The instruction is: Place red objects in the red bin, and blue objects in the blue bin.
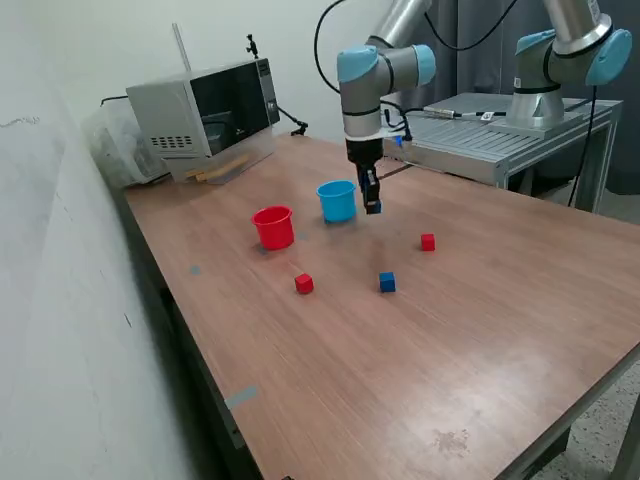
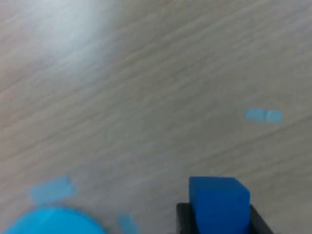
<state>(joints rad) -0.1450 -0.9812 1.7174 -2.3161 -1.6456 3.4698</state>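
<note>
From across the room the gripper (image 1: 372, 203) hangs just off the exterior view's right side of the blue bin (image 1: 338, 200), its dark fingers pointing down above the wooden table (image 1: 480, 330), and at that range I cannot make out what sits between them. The wrist view settles it: a dark blue cube (image 2: 218, 204) is pinched between the 2 black fingers (image 2: 184, 220), which are closed narrowly on its sides, with the light blue rim of the bin (image 2: 51, 222) curving in at the corner of the picture and a few pale blue tape scraps (image 2: 263, 115) stuck to the tabletop below. What the wrist camera misses, the exterior view supplies: the red bin (image 1: 273, 226) stands just beside the blue one, towards the exterior view's left, 1 red cube (image 1: 304, 284) lies in front of it, another red cube (image 1: 428, 242) lies further to the exterior view's right, and a 2nd blue cube (image 1: 387, 283) rests between those 2, all loose on the table and well apart from the cups. A microwave (image 1: 205, 110) sits at the table's far corner
</note>
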